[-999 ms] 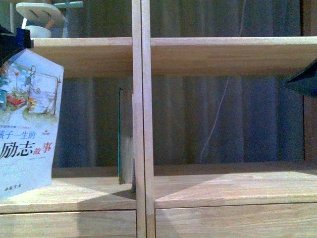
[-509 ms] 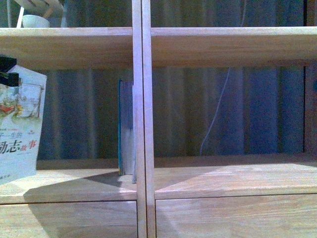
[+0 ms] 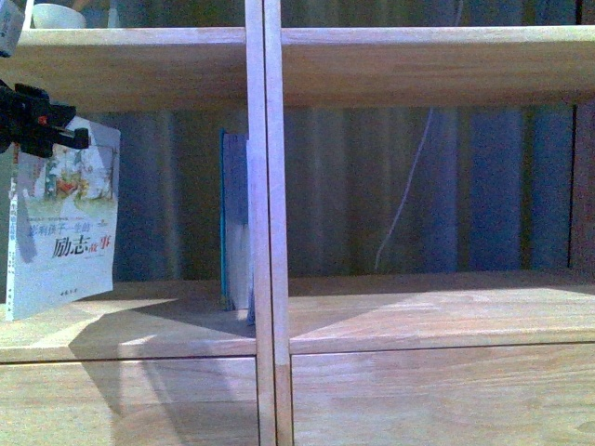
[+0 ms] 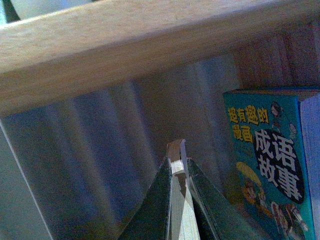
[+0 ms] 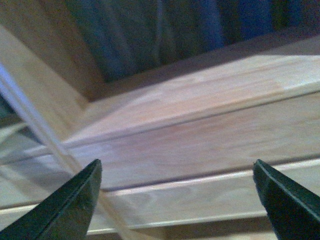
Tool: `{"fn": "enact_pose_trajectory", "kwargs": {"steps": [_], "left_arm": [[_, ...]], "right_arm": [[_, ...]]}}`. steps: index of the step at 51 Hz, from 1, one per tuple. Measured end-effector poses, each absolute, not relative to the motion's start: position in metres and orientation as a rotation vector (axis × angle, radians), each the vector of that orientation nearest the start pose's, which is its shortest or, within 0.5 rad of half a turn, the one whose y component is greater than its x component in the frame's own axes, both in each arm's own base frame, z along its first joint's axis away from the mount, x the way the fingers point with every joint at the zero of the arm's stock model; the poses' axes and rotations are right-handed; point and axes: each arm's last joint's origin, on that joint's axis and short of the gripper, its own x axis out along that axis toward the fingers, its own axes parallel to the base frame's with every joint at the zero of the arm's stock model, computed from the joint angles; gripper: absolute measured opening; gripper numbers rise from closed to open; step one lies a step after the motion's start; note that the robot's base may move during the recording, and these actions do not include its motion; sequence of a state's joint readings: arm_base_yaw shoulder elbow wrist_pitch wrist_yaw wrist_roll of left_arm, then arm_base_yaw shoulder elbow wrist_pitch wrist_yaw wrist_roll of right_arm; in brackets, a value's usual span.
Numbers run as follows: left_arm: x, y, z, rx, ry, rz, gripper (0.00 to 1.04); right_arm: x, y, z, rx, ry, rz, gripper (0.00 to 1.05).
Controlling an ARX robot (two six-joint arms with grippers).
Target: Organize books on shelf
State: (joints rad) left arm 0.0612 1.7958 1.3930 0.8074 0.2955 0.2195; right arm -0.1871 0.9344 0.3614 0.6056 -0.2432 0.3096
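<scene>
The pale book (image 3: 63, 223) with black Chinese characters hangs nearly upright in the left compartment of the light-wood shelf (image 3: 265, 186), its lower edge just above the board. My left gripper (image 3: 42, 130) is shut on its top edge. In the left wrist view the gripper (image 4: 176, 167) pinches the book's thin edge (image 4: 175, 150). The teal-spined book (image 3: 232, 223) stands upright against the centre divider, and its teal cover (image 4: 270, 165) shows beside my left gripper. My right gripper (image 5: 176, 165) is open over a bare shelf board (image 5: 200, 145), holding nothing, and is out of the front view.
A white bowl (image 3: 58, 14) sits on the upper left board. A white cable (image 3: 409, 195) hangs behind the open back, in front of a dark curtain. Plain drawer fronts (image 3: 437, 395) lie below the boards. The upper board (image 4: 150, 45) is close above my left gripper.
The pale book has gone from tilted to nearly upright and moved right, deeper into the left compartment. The shelf sits higher in the front view. The right gripper's tip has left that view.
</scene>
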Motion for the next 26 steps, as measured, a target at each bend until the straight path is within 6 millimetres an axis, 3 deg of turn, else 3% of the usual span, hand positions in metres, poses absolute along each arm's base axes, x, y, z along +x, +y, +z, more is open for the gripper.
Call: {"fn": "enact_pose_trajectory", "kwargs": {"steps": [5,10,14,26], "left_arm": [[0.427,0.014,0.355,0.290,-0.428,-0.207,0.07],[0.443,0.005,0.353,0.301,-0.443,-0.239,0.07],[0.460,-0.006,0.350,0.311,-0.442,-0.275,0.07],[0.496,-0.031,0.332,0.315,-0.437,-0.323,0.07]], "right_arm": [[0.187,-0.026,0.228,0.158,0.001,-0.001,0.76],[0.175,-0.019,0.215,0.059,0.007,-0.004,0.55],[0.166,-0.015,0.206,0.031,0.008,-0.001,0.38],[0.152,-0.004,0.192,0.016,0.010,-0.015,0.04]]}}
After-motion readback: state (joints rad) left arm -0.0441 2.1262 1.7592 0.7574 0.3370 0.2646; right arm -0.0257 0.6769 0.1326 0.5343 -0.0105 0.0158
